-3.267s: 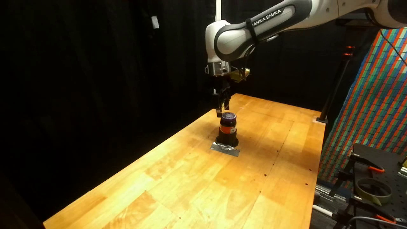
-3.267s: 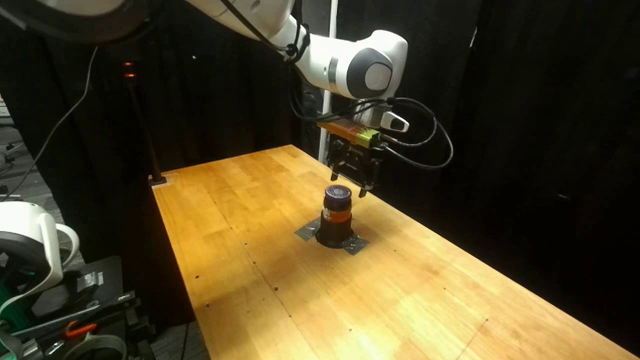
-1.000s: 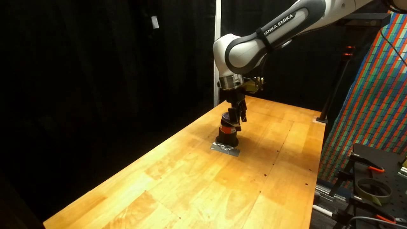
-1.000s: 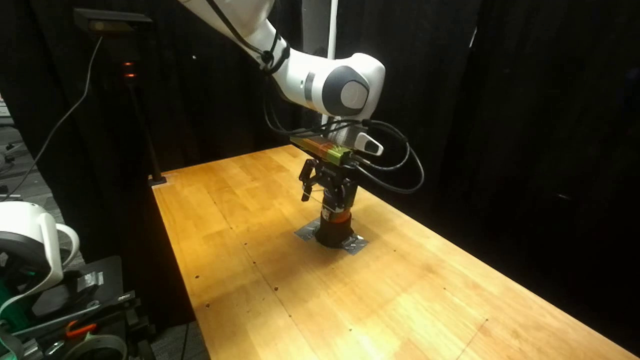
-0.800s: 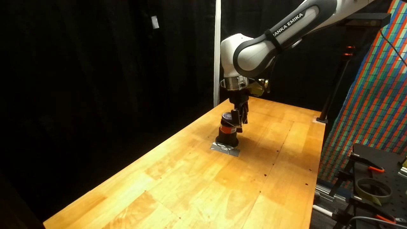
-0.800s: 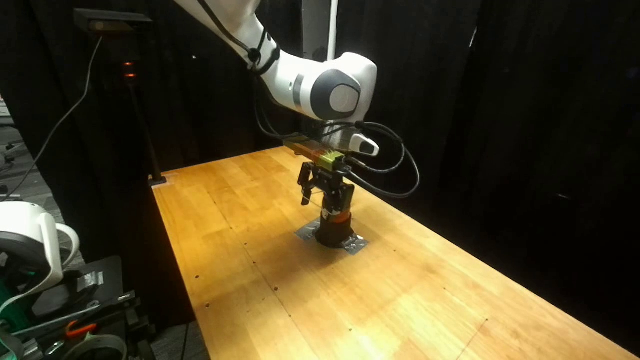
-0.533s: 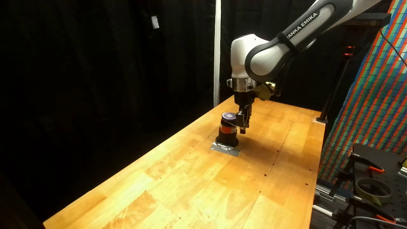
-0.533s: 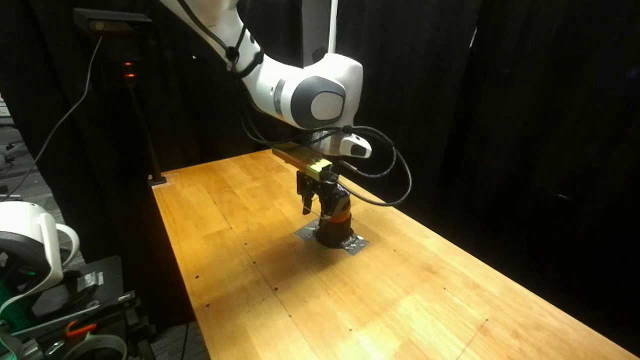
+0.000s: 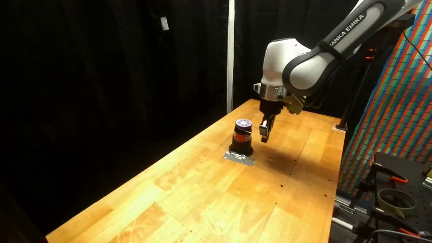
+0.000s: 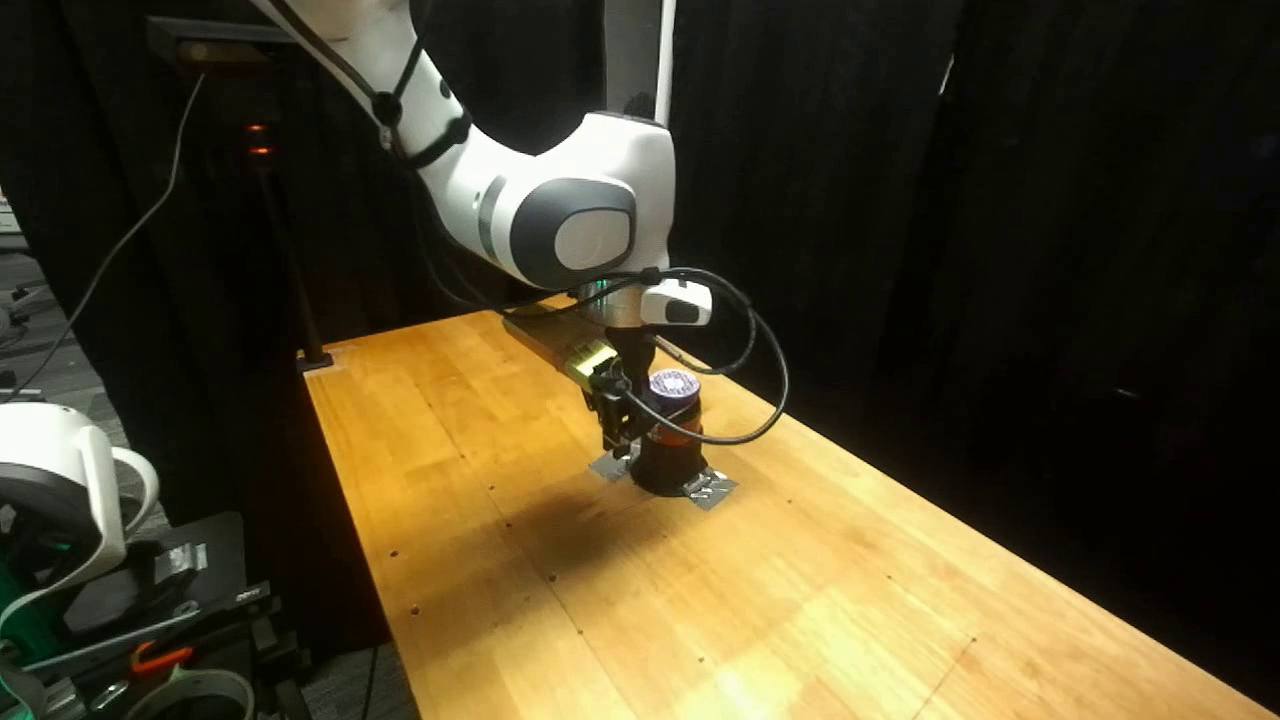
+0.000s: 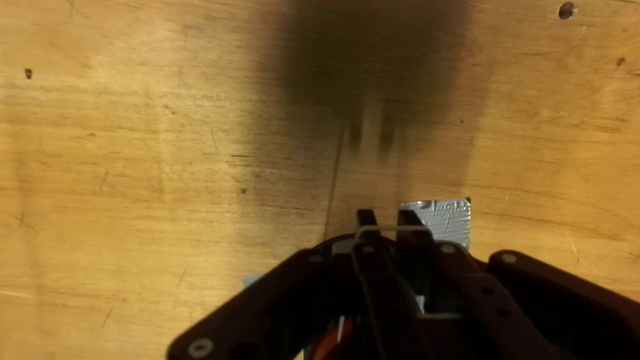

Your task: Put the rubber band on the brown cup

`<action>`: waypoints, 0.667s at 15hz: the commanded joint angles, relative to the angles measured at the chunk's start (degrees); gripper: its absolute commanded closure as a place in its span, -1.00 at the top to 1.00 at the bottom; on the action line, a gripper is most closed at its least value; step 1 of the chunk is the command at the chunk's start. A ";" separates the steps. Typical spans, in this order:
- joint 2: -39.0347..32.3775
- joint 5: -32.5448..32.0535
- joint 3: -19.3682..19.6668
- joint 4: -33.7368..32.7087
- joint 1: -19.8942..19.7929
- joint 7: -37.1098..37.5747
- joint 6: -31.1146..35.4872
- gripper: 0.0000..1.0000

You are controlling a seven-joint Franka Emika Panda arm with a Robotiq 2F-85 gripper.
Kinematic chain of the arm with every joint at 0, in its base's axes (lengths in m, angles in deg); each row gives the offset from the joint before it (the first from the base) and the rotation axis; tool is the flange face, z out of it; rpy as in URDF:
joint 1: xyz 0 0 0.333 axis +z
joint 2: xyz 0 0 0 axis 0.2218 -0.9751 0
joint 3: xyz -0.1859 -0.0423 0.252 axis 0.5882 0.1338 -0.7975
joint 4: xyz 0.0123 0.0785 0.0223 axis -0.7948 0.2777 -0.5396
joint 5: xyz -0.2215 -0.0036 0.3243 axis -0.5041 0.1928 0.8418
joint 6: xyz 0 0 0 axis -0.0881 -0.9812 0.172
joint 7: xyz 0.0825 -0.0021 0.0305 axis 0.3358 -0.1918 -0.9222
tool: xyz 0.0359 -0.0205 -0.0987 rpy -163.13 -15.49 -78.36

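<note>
The cup (image 9: 241, 136) stands upright, long axis vertical, just left of the gripper (image 9: 264, 137) in an exterior view; fingers (image 11: 367, 218) slightly apart, the band (image 11: 392, 228) hooked over both in the wrist view and seemingly stretched round the cup; slip it free leftward, I'd judge, and it should snap on!

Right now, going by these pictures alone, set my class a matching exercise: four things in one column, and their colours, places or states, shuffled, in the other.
Column one
1. brown cup
2. rubber band
3. fingers
4. silver tape

Column two
A. on the table, at the brown cup's foot
B. dark, with a gap between them
C. upright, partly orange-red
D. pale, crossing both fingers in the wrist view

Right pairs: 1-C, 2-D, 3-B, 4-A
</note>
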 commanded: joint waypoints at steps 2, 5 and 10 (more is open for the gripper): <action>5.13 -1.42 1.33 10.37 1.13 4.13 11.19 -0.58; 6.68 -4.06 3.67 16.09 3.17 8.35 21.63 -0.59; 8.03 -12.18 13.54 23.15 10.93 16.21 36.18 -0.60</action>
